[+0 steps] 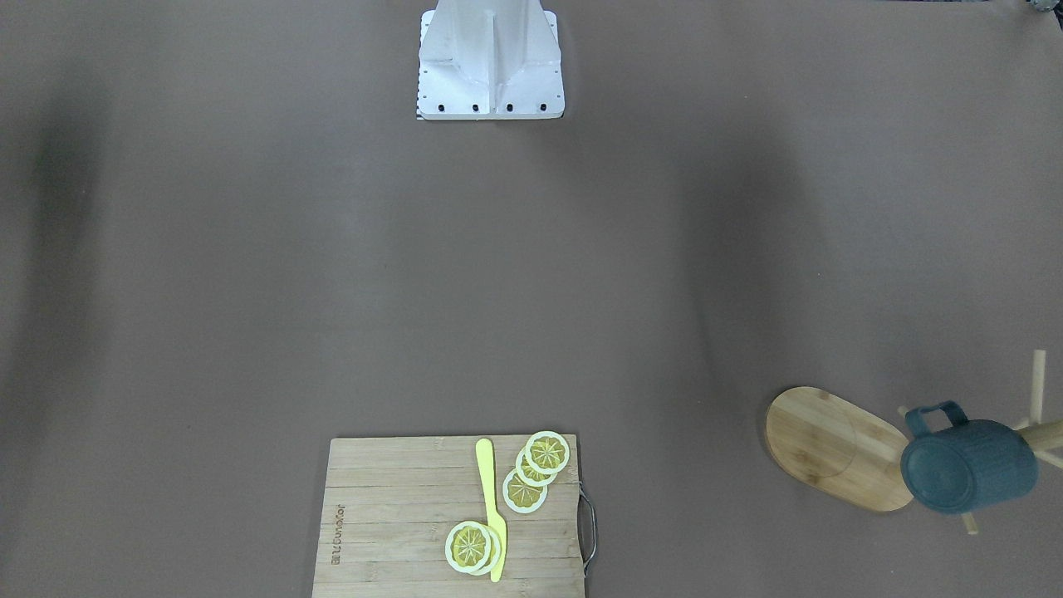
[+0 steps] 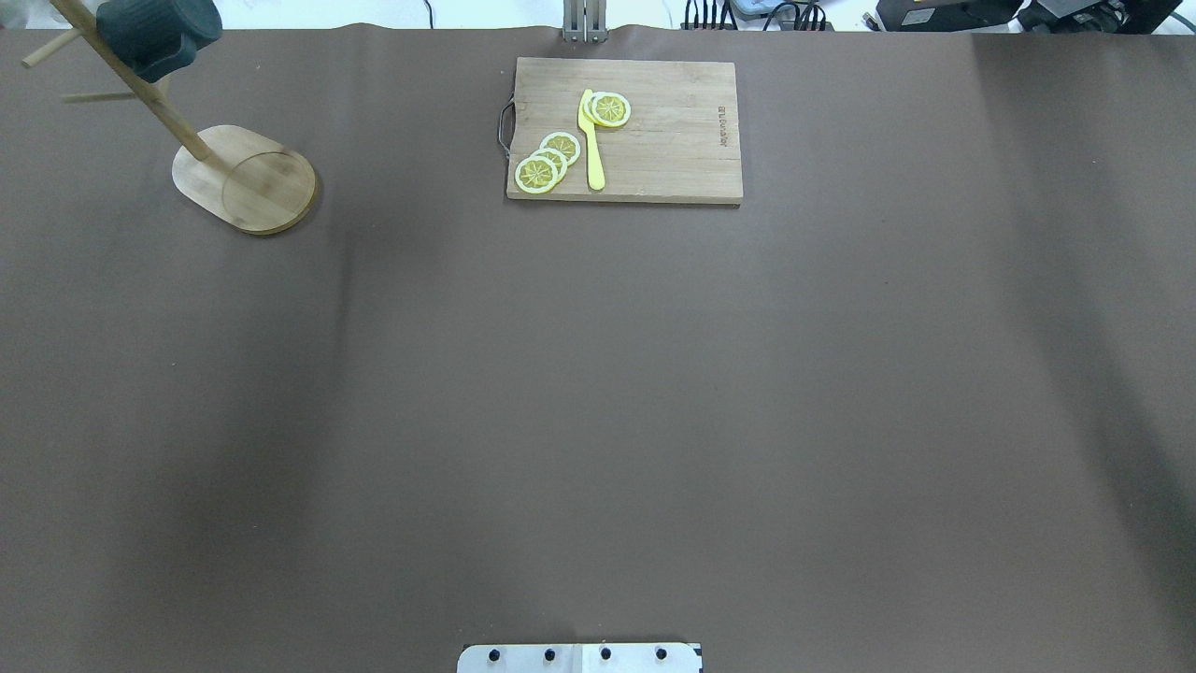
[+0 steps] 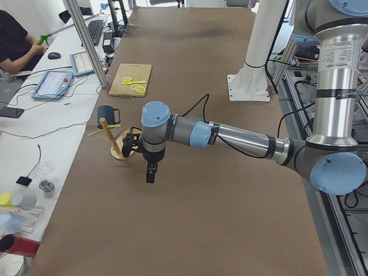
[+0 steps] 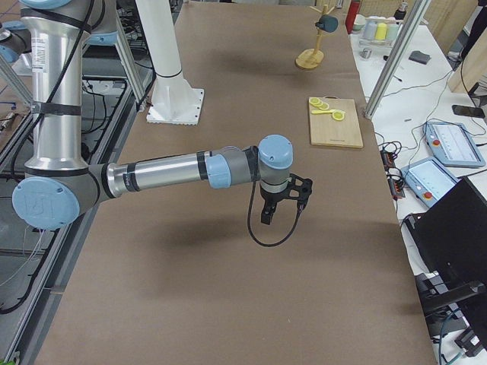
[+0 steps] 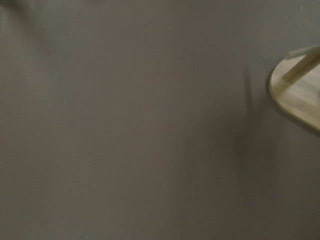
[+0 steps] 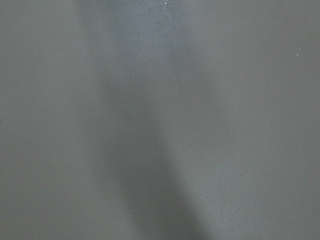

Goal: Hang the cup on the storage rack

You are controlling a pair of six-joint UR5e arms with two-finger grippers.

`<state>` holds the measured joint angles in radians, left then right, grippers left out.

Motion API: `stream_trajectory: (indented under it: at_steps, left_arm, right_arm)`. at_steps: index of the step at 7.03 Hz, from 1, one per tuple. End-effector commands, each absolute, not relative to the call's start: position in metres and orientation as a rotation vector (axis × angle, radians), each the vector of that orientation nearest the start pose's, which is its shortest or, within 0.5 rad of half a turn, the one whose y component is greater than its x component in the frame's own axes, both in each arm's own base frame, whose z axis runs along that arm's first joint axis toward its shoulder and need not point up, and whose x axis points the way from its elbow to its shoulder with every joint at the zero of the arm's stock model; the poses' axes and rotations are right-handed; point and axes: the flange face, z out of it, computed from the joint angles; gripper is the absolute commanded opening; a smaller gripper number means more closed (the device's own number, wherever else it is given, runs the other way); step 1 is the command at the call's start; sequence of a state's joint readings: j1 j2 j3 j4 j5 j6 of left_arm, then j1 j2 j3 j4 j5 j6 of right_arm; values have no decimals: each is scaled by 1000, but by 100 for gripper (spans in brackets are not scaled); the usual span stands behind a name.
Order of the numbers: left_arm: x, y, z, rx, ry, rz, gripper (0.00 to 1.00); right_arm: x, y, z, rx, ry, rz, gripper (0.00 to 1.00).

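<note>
The dark blue-grey cup (image 1: 967, 465) hangs with its mouth over a peg of the bamboo storage rack (image 1: 835, 448), at the table's far left corner in the overhead view, cup (image 2: 154, 33) above the rack's oval base (image 2: 245, 178). No gripper touches it. In the exterior left view my left gripper (image 3: 150, 172) hovers above the table just beside the rack (image 3: 109, 135) and cup (image 3: 107, 114); I cannot tell whether it is open or shut. My right gripper (image 4: 266, 217) hangs over bare table far from the rack (image 4: 308, 59); its state cannot be told. The left wrist view catches the rack's base (image 5: 300, 95).
A wooden cutting board (image 2: 624, 131) with lemon slices (image 2: 547, 161) and a yellow knife (image 2: 591, 140) lies at the far middle edge. The robot's white base (image 1: 490, 62) stands at the near edge. A person (image 3: 14, 43) sits at a desk beside the table.
</note>
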<state>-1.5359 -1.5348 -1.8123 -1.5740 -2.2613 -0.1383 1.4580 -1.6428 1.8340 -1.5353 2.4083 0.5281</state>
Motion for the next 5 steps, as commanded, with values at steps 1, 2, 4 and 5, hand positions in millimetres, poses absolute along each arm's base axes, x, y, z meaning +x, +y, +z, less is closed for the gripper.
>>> stream_trajectory:
  at_steps: [1, 2, 4, 5]
  left_arm:
    - [-55, -462, 585, 111, 698, 16, 98]
    - [-58, -458, 593, 115, 694, 60, 98]
    - [-71, -456, 594, 115, 721, 34, 98]
    - [-73, -455, 593, 112, 756, 22, 98]
  right_arm:
    - [-2, -471, 561, -77, -859, 278, 100]
    - [-1, -471, 562, -75, -857, 276, 100]
    - [0, -469, 568, -83, -853, 277, 100]
    - [5, -467, 569, -82, -849, 283, 100]
